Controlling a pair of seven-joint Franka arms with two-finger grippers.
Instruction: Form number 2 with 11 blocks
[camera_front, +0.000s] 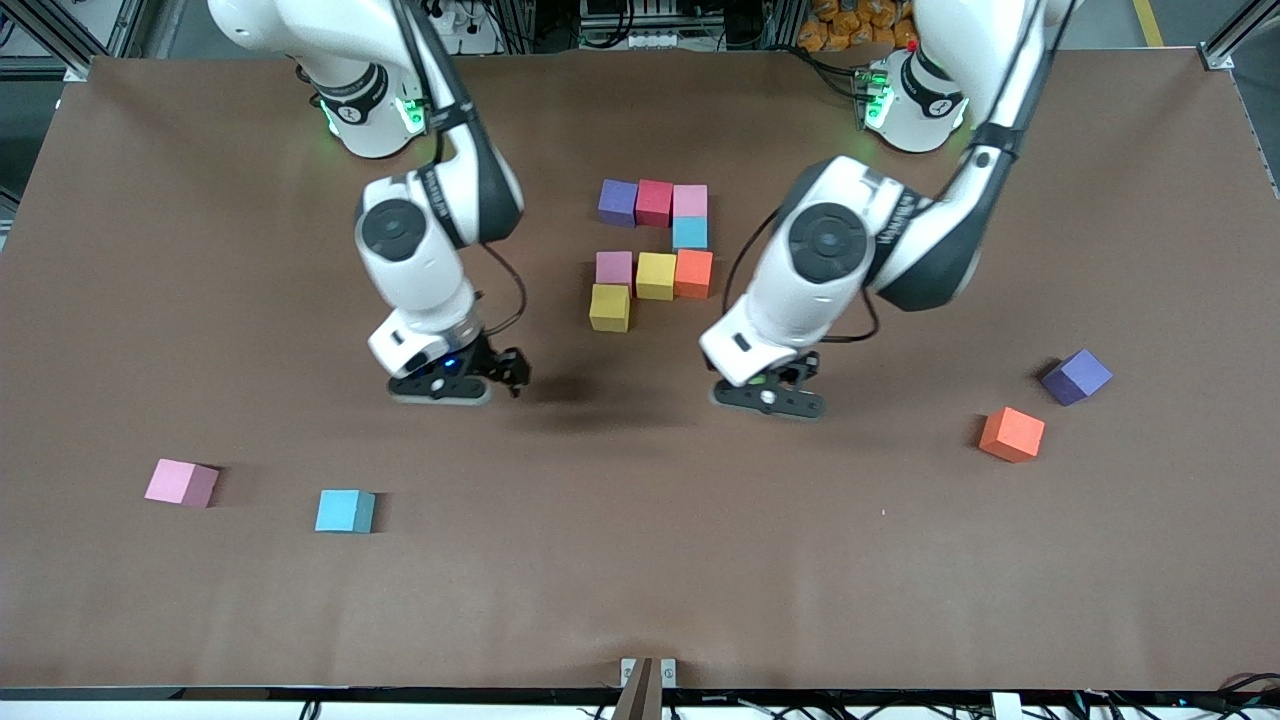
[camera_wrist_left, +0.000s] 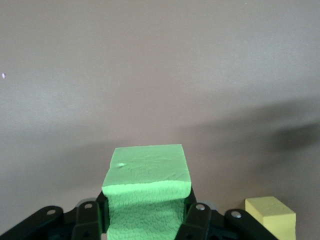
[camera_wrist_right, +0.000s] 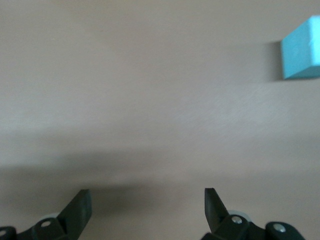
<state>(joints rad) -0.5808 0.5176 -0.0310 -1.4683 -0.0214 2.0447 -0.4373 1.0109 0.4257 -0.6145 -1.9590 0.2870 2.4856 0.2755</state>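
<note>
The blocks so far make most of a 2 in the middle of the table: a top row of purple block (camera_front: 617, 201), red block (camera_front: 654, 202) and pink block (camera_front: 690, 201), a light blue block (camera_front: 690, 233) just under the pink one, then, running back the other way, a middle row of orange block (camera_front: 694, 273), yellow block (camera_front: 656, 276) and a second pink block (camera_front: 614, 268), with another yellow block (camera_front: 610, 307) below that, nearer the front camera. That is eight placed, so the bottom row is not yet laid. A ninth, the green block (camera_wrist_left: 147, 192), is clamped between the jaws of the left gripper (camera_front: 768, 397), which hangs over bare table beside the figure, toward the left arm's end; in the left wrist view the lower yellow block shows just past it. My reading is that the step in hand is carrying this green block to start the bottom row, and the next move calls for sliding it across and setting it down square against the lower yellow block, nearer the camera, without nudging its neighbours. The right gripper (camera_front: 470, 380) is moving over empty table with its jaws spread wide and nothing in them. Spare blocks lie well apart: a pink spare (camera_front: 181, 483) and a blue spare (camera_front: 345, 511) toward the right arm's end, an orange spare (camera_front: 1012, 434) and a purple spare (camera_front: 1076, 376) toward the left arm's end.
</note>
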